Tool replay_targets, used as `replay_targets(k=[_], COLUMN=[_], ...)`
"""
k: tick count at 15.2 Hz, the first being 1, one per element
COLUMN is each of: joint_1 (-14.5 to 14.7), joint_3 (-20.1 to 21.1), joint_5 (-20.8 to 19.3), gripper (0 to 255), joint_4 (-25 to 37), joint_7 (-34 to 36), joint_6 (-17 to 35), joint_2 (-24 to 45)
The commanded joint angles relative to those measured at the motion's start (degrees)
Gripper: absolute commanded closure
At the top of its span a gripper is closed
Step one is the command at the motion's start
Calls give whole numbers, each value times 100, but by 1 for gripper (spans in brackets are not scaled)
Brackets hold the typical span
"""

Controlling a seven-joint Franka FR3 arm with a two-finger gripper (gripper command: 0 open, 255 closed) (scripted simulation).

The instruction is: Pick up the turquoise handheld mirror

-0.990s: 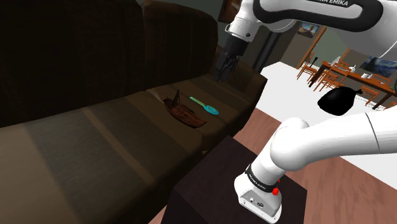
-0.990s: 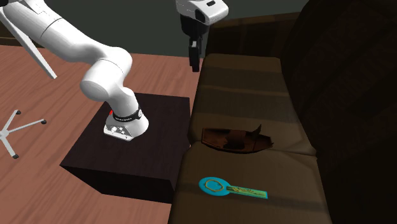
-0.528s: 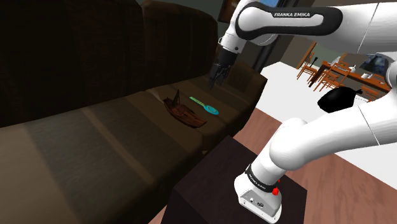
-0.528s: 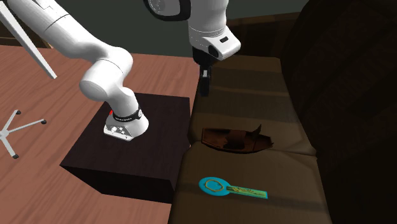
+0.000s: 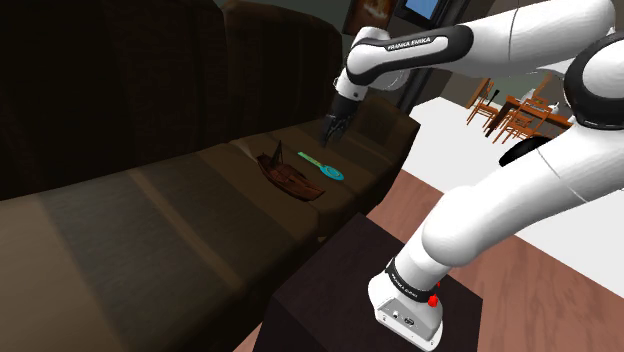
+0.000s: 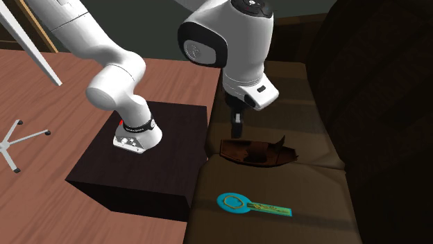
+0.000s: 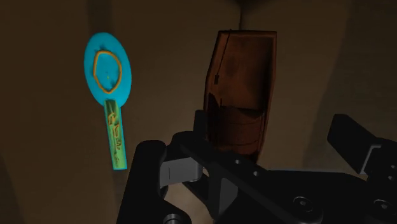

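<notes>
Wrist view has the fingers (image 7: 353,137) spread wide and holding nothing, hanging over the sofa (image 6: 277,76) seat. The turquoise mirror (image 7: 109,83) lies flat on the cushion, off to the outer side of one finger and not in the gap. Under the gap is a brown boat-shaped thing (image 7: 238,83), lying just beside the mirror without touching it. I'd guess the mirror is light and stiff, probably thin and a bit slick, and the glass won't like a knock. The narrow handle looks like the place to pinch across, up near the round head. Room-wise, the boat crowds one side and the head sits near the seat's front edge, but it's open above, so straight down looks easiest.
</notes>
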Motion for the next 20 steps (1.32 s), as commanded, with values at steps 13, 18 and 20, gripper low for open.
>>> replay_targets(k=[13,18,20], joint_1=[-373,-663,-693], joint_3=[-630,-633,-612], joint_5=[462,796,838], gripper=[0,0,0], joint_4=[1164,1915,1943], joint_7=[-1245,-1663,-1698], joint_6=[1571,1838,1909], joint_2=[2857,3926,4030])
